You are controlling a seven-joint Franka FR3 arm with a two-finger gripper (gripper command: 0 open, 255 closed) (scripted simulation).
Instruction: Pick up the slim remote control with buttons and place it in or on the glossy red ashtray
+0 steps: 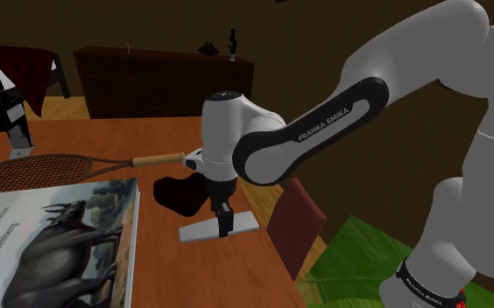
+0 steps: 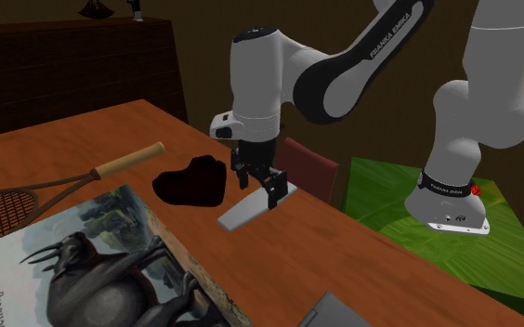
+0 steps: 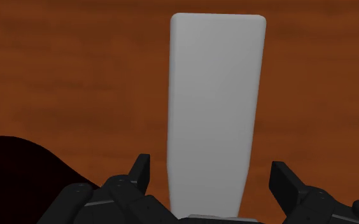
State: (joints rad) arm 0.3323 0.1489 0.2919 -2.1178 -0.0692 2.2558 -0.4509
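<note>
Black fingers of the gripper stand wide apart on either side of the remote, not touching it. It is a plain grey rounded slab with no buttons drawn, lying flat on the wooden table at the centre of the shoulder view. Just beside it sits the ashtray, so dark that its hollow cannot be made out. A picture book is cut off at the lower left.

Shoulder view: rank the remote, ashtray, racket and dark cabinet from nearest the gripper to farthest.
1. Grey remote, lying directly under the open gripper, between its fingers.
2. Dark red ashtray, just beyond the remote, toward the view's left.
3. Racket, farther left, with its wooden handle pointing toward the arm.
4. Dark cabinet, far off at the back wall.
</note>
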